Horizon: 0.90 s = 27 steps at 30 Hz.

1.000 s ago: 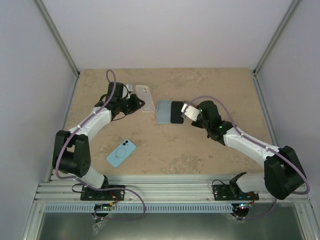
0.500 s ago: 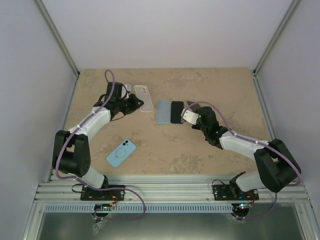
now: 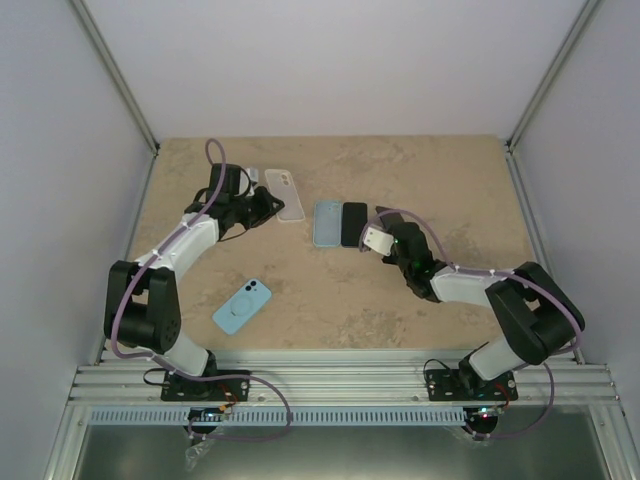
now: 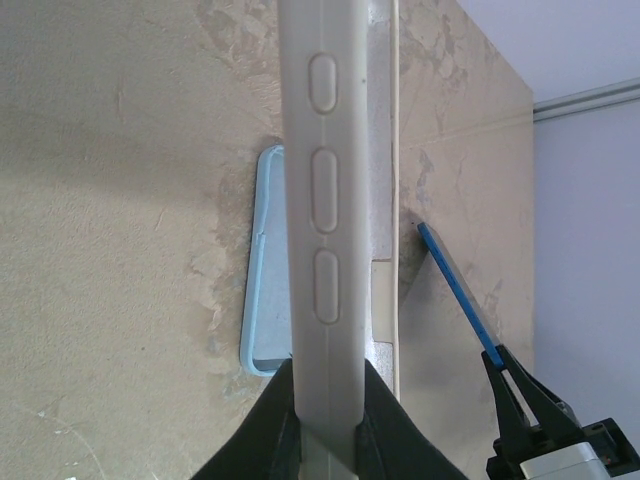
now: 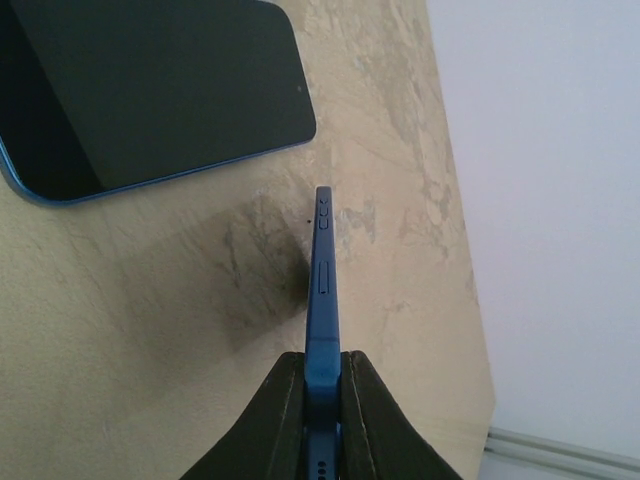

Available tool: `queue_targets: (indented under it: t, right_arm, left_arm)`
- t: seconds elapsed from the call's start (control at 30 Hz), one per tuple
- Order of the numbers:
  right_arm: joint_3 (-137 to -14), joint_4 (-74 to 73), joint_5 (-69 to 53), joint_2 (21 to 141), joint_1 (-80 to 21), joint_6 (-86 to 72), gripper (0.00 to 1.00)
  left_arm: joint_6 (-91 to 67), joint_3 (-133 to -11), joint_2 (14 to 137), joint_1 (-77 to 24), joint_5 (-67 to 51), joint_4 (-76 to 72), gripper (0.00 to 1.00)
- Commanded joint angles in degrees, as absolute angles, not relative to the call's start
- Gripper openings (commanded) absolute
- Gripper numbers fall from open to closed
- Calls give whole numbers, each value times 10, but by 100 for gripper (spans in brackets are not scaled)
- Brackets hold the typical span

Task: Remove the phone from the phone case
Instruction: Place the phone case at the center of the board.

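White walls stand round a sandy stone table [image 3: 330,290], and both arms are out over it.

The blue phone [image 5: 323,270] is out of its case. The right gripper [image 5: 322,375] has its two fingers pressed on the phone's front and back and holds it on edge, just beside a black-screened phone [image 5: 150,90] lying flat. I cannot tell if the blue phone's far end touches the table. The left gripper [image 4: 328,378] is squeezed on one end of the clear case [image 4: 320,150], which sticks out ahead of it. A light blue case [image 4: 258,290] lies on the table under that.

What could go wrong? The fingers hold the blue phone only near one end, and it looks smooth (it seems slippery to me). If the arm swings fast or tips, I think the phone could turn in the fingers and drop. It might land on the black-screened phone. The clear case looks bendy, so it could flop or pop loose.

The right arm is folded low, with its elbow out to the right and its wrist reaching left to the middle. The left arm stretches up the left side, with its wrist turned right.
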<state>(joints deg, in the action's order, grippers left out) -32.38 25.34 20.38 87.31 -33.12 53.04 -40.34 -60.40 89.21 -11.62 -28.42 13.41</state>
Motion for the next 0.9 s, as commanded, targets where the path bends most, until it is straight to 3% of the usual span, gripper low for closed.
queue_targets:
  t: [0.0, 0.2, 0.87]
  right_arm:
    - [-319, 320, 211, 887, -336, 523, 7]
    - [-306, 323, 205, 898, -346, 515, 15]
    - [-275, 388, 207, 976, -375, 538, 18]
  left_arm:
    - [-404, -613, 891, -111, -296, 131, 0]
    - [-405, -614, 895, -110, -295, 130, 0]
    - [-405, -623, 912, -109, -296, 136, 0]
